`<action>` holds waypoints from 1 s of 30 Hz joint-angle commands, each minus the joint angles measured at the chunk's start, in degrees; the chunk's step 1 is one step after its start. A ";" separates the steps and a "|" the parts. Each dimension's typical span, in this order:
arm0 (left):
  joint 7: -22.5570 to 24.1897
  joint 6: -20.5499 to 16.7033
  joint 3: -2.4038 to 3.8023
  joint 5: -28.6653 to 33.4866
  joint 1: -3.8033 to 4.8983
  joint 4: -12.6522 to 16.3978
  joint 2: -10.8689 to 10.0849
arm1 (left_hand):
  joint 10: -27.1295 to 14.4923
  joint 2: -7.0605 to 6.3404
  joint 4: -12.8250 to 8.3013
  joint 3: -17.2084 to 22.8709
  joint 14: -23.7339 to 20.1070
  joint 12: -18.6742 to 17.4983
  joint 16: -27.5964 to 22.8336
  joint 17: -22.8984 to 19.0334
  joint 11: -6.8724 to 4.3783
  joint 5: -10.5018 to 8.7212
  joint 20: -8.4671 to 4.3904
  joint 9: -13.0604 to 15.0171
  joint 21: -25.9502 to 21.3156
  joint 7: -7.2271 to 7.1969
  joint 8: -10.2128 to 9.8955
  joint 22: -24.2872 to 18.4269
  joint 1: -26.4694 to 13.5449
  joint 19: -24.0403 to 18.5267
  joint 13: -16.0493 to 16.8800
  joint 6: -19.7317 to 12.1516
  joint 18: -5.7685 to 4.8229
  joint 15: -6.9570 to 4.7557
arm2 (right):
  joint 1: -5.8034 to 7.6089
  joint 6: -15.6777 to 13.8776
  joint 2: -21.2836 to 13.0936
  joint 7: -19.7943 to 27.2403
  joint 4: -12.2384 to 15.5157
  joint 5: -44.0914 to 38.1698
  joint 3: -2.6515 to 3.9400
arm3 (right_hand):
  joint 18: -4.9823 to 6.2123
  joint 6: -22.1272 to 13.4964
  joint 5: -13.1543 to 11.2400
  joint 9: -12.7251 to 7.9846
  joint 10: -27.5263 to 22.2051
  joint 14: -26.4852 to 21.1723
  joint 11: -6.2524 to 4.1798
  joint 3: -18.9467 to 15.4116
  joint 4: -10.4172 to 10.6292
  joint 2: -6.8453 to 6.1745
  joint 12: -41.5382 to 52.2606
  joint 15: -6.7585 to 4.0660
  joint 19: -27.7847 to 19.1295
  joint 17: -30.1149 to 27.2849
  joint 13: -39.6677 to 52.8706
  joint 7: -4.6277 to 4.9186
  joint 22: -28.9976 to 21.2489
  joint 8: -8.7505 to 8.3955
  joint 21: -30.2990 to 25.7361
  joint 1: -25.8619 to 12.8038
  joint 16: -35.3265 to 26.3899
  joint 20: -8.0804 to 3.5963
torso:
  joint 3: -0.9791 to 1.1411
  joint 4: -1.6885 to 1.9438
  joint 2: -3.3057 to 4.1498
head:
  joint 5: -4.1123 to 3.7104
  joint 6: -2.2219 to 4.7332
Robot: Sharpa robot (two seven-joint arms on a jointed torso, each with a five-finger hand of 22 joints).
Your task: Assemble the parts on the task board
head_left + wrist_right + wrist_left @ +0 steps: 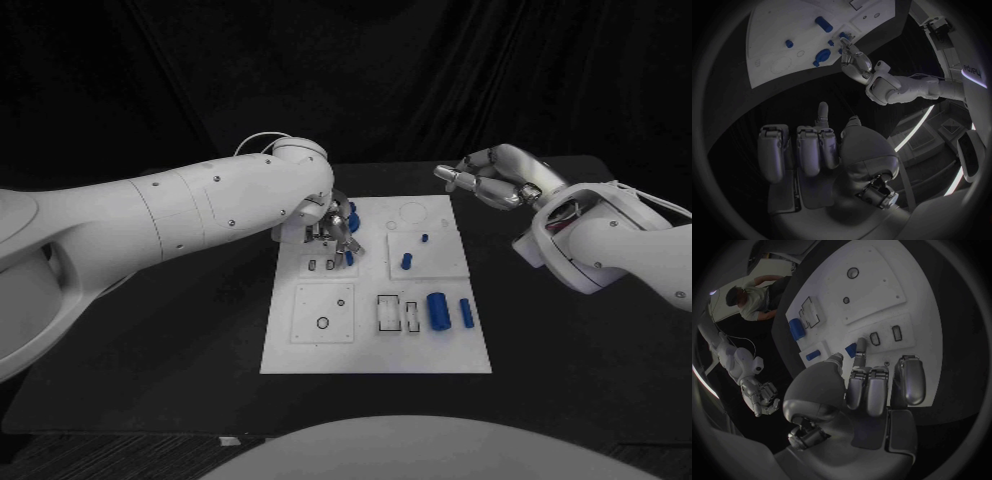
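Observation:
The white task board (375,345) lies in the middle of the black table. My left hand (333,216) hovers over its far left part, over small rectangular slots (875,338), and has thumb and a finger around a small blue part (852,349), not yet gripping it. Another blue part (349,258) lies just beyond the hand on the board. More blue parts lie to the right: a short one (408,262), a tiny one (424,238), a thick cylinder (437,312) and a slimmer one (466,312). My right hand (490,178) hangs beyond the board's far right corner, fingers curled in, holding nothing.
Near the board's front are a square plate with a small hole (323,313) and rectangular recesses (389,312). A round outline (414,212) marks the far edge. Bare black table (173,340) surrounds the board on all sides.

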 commanded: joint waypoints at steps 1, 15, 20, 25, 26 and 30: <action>1.28 0.05 0.06 0.07 -0.16 -0.07 0.23 | 5.98 -0.02 -0.08 0.48 6.17 -0.04 0.15 15.06 -0.59 0.50 -0.11 0.11 -0.35 0.03 -0.06 -0.07 0.51 -0.45 15.04 0.54 -0.51 -0.41 | -0.14 -0.88 -0.05 -0.01 0.07 -0.31 0.04 | 0.03 0.36 0.37 0.12 6.09 6.05 -0.17 -0.23 -0.09 0.05 0.14 0.15 4.98 15.10 15.09 -0.15 14.45 0.44 -0.32 0.68 0.15 0.16 | 0.00 0.00 -0.01 | -0.17 -0.01; 1.46 0.11 0.06 0.07 -0.56 -1.40 0.94 | 5.98 -0.36 -0.78 1.58 6.17 -0.04 0.15 15.06 -0.83 2.19 -0.30 0.72 -0.54 -0.25 0.10 0.04 1.16 -0.48 15.04 1.02 -0.50 -0.61 | -0.14 -1.09 -0.13 -0.01 0.14 -0.31 0.04 | 0.12 0.49 0.70 0.25 6.09 6.05 -0.25 -0.11 -0.10 0.26 0.14 0.08 4.80 15.10 15.09 -0.25 14.34 0.74 -0.60 1.39 0.15 0.11 | 0.01 -0.02 -0.02 | -0.27 -0.01; 1.43 0.18 0.06 0.07 -0.64 -1.69 1.00 | 5.98 -0.48 -1.15 2.04 6.17 -0.04 0.15 15.06 -0.92 2.35 -0.37 0.97 -0.61 -0.35 0.17 0.05 1.51 -0.50 15.04 1.12 -0.49 -0.69 | -0.16 -0.98 -0.09 -0.10 0.13 -0.31 0.04 | 0.22 0.49 0.93 0.31 6.09 6.05 -0.30 -0.05 -0.12 0.32 0.14 0.04 4.58 15.10 15.09 -0.28 14.20 0.86 -0.93 1.83 0.15 0.07 | 0.02 -0.01 -0.01 | -0.39 -0.01; 1.44 0.32 0.06 0.07 -0.69 -1.77 1.01 | 5.98 -0.81 -2.09 3.29 6.17 -0.04 0.15 15.06 -1.05 2.44 -0.52 1.39 -0.78 -0.44 0.03 0.04 2.31 -0.57 15.04 0.87 -0.46 -0.83 | -0.23 -0.87 -0.04 -0.20 0.03 -0.31 0.04 | 0.28 0.45 1.37 0.37 6.09 6.05 -0.34 0.02 -0.14 0.34 0.14 -0.01 4.45 15.10 15.09 -0.33 14.12 1.02 -1.14 2.54 0.15 0.03 | 0.01 0.00 0.01 | -0.26 -0.01; 1.46 0.35 0.06 0.07 -0.69 -1.78 1.00 | 5.98 -0.85 -2.20 3.43 6.17 -0.04 0.15 15.06 -1.05 2.46 -0.53 1.43 -0.77 -0.45 0.01 0.08 2.40 -0.54 15.04 0.83 -0.47 -0.84 | -0.24 -0.83 -0.04 -0.23 0.02 -0.31 0.04 | 0.29 0.42 1.56 0.40 6.09 6.05 -0.36 0.04 -0.15 0.33 0.14 -0.03 4.42 15.10 15.09 -0.35 14.10 1.08 -1.18 2.85 0.15 0.01 | 0.01 0.00 0.01 | -0.23 -0.01; 1.64 0.34 0.06 0.07 -0.73 -1.83 1.01 | 5.98 -1.08 -2.94 4.49 6.17 -0.04 0.15 15.06 -1.10 2.80 -0.60 1.72 -0.89 -0.47 -0.11 0.09 2.91 -0.59 15.04 0.64 -0.46 -0.89 | -0.28 -0.71 -0.03 -0.34 0.01 -0.31 0.04 | 0.30 0.39 1.92 0.44 6.09 6.05 -0.39 0.11 -0.18 0.32 0.14 -0.06 4.41 15.10 15.09 -0.38 14.09 1.17 -1.21 3.43 0.15 -0.02 | 0.01 -0.02 -0.03 | -0.22 -0.01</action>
